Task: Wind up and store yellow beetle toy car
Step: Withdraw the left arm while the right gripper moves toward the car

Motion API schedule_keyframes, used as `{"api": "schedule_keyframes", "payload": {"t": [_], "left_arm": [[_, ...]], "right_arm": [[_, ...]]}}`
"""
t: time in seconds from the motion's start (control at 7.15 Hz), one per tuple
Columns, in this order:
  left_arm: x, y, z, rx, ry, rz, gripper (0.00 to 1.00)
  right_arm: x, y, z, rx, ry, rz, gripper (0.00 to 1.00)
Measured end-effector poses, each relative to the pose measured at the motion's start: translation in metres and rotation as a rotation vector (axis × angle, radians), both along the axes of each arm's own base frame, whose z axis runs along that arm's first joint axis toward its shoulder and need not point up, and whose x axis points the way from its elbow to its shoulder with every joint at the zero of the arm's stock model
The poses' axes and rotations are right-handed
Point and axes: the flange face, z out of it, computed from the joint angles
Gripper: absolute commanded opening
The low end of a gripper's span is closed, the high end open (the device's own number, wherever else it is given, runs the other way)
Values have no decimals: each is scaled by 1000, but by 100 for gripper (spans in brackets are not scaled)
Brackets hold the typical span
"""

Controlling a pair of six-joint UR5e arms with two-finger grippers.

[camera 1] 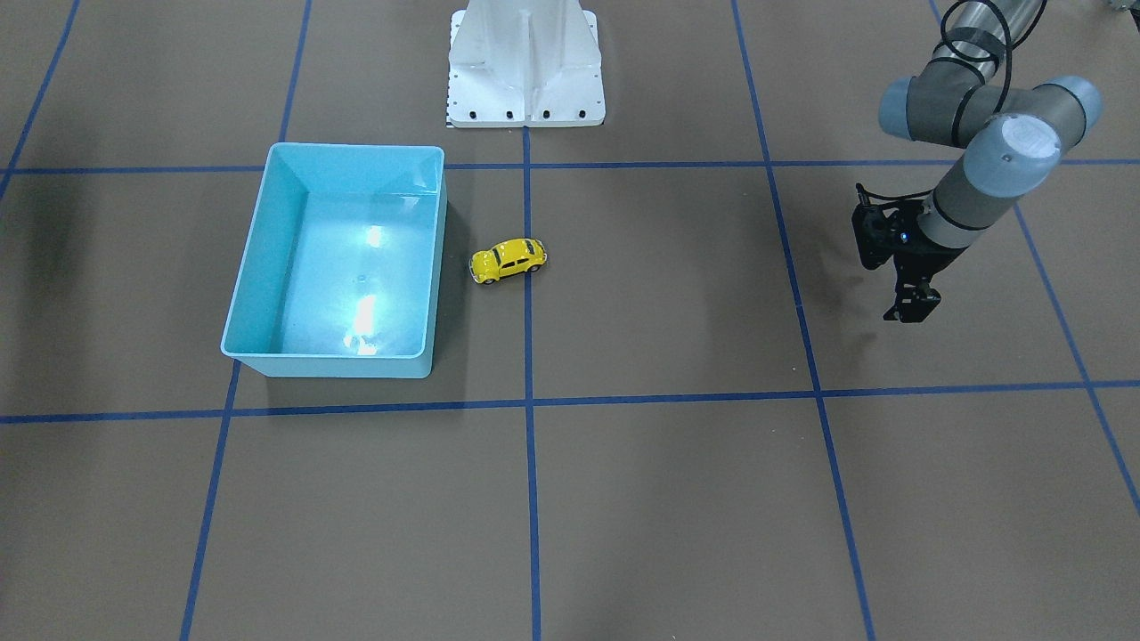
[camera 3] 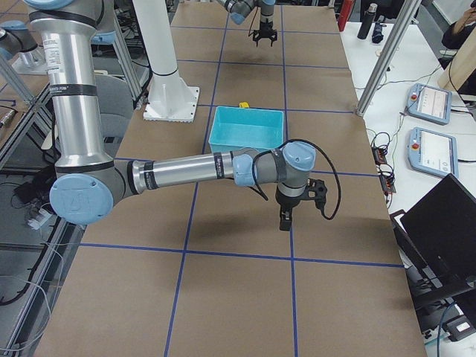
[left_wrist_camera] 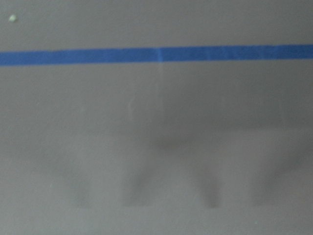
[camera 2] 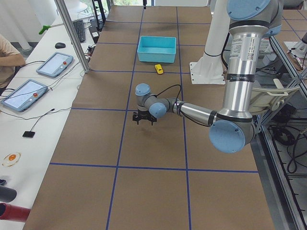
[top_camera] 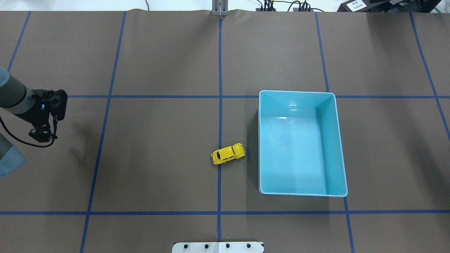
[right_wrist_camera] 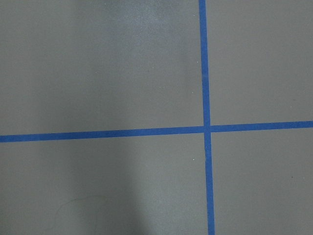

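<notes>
yellow beetle toy car (top_camera: 228, 153): on its wheels mid-table, just beside the turquoise bin (top_camera: 299, 151), not touching it. left gripper (top_camera: 41, 136): near the left edge, fingers spread, grasping nothing. right gripper (camera 3: 285, 222): toward the right edge; fingers spread, grasping nothing. progress, judged: nothing done; winding and storing both remain.

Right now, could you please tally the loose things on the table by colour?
Yellow: 1, the yellow beetle toy car
Turquoise: 1, the turquoise bin
Total: 2
</notes>
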Motion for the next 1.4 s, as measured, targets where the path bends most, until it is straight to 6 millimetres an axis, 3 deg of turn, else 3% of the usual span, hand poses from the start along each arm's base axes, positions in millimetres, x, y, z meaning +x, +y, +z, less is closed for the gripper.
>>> {"api": "schedule_keyframes", "payload": {"t": [0.14, 0.42, 0.56, 0.84, 1.12, 1.4], "left_arm": [[-12, -13, -8, -112, 5, -134, 100], [-52, -41, -20, -314, 26, -435, 100], [-81, -51, -19, -388, 33, -547, 100], [-134, -58, 5, -506, 37, -680, 100], [-190, -59, 35, -629, 33, -804, 100], [-245, -46, 59, -765, 56, -897, 100]], "right_arm": [[-10, -14, -19, 4, 9, -14, 100], [-28, -49, -87, -6, 21, -34, 100], [-48, -51, -127, 34, 26, -60, 100], [-102, -13, -229, 209, 17, -145, 100], [-144, 37, -331, 424, -73, -241, 100], [-205, 94, -391, 612, -158, -427, 100]]}}
